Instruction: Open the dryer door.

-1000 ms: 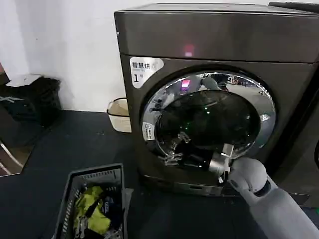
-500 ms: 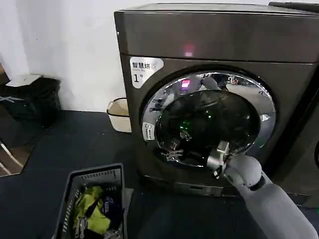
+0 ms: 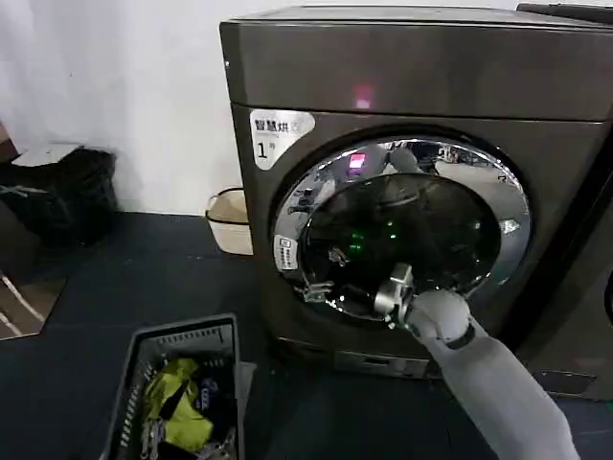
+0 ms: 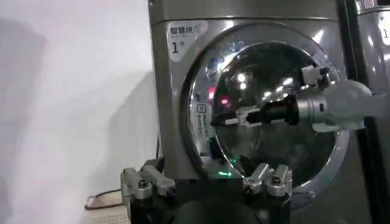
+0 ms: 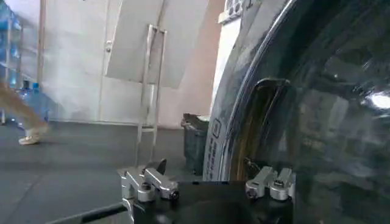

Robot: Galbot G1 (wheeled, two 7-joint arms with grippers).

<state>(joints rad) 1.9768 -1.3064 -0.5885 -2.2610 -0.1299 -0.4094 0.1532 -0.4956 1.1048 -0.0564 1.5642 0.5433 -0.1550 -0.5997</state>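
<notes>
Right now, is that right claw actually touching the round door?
Cannot tell. In the left wrist view the right gripper overlaps the dryer door, but no contact or gap shows plainly.

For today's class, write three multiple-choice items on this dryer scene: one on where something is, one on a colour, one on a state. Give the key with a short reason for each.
1. Where is the right gripper?
A. Against the lower part of the dryer door
B. Inside the laundry basket
C. On top of the dryer

2. What colour is the indicator light on the dryer's upper panel?
A. Blue
B. Pink
C. Yellow

3. What state is the dryer door in?
A. Removed and lying on the floor
B. Swung fully open
C. Not swung open, chrome rim lying against the machine front

Key: 1 A, the head view shows the right arm reaching to the lower glass near the rim. 2 B, a pink glow shows above the door. 3 C, the rim sits within the front panel and the drum opening is not exposed.
</notes>
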